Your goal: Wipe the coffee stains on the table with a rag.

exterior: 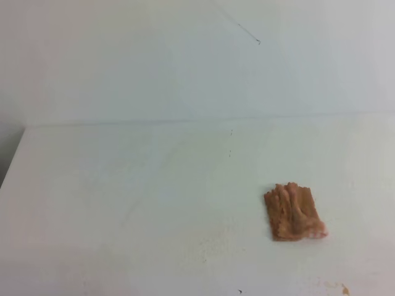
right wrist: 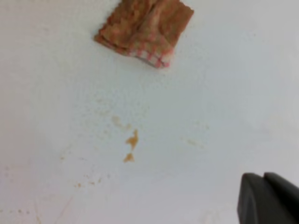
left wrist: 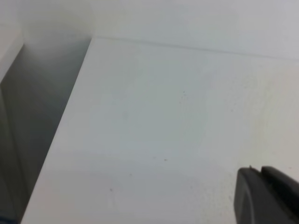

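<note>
The rag (exterior: 294, 211) is a wrinkled pinkish-brown cloth lying on the white table (exterior: 123, 197) at the right; in the right wrist view it (right wrist: 145, 29) lies at the top. The coffee stains (right wrist: 132, 140) are small amber blots with faint specks around them, below the rag; in the high view they (exterior: 344, 288) show at the bottom right edge. My right gripper (right wrist: 263, 176) shows only as dark fingertips close together at the lower right, apart from the rag and stains. My left gripper (left wrist: 260, 170) looks the same, over bare table (left wrist: 163, 116). Neither arm shows in the high view.
A pale wall (exterior: 185, 55) rises behind the table's far edge. The table's left edge (left wrist: 60, 135) drops to a dark gap. A few tiny dark specks (exterior: 230, 152) dot the surface.
</note>
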Tool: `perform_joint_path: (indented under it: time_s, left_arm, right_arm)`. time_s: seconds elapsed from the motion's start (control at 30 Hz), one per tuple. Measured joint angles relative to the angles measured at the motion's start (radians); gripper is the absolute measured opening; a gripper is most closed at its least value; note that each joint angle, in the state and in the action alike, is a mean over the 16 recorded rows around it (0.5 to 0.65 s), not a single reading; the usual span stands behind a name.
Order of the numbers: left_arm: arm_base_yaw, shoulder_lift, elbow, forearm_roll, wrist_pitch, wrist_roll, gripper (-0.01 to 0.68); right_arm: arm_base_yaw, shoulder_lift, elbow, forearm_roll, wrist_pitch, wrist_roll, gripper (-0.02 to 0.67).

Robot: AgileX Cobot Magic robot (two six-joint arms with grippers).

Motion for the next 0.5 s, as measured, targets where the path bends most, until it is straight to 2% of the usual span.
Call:
perform_joint_path:
  time_s: [0.27, 0.5]
  left_arm:
    - [0.000, 0.000, 0.000, 0.000, 0.000, 0.000, -0.001]
    - [0.000, 0.000, 0.000, 0.000, 0.000, 0.000, -0.001]
  right_arm:
    - [-0.131, -0.147, 0.005, -0.174, -0.047, 0.132, -0.004]
    - [-0.298, -0.315, 0.026, -0.212, -0.064, 0.153, -0.004]
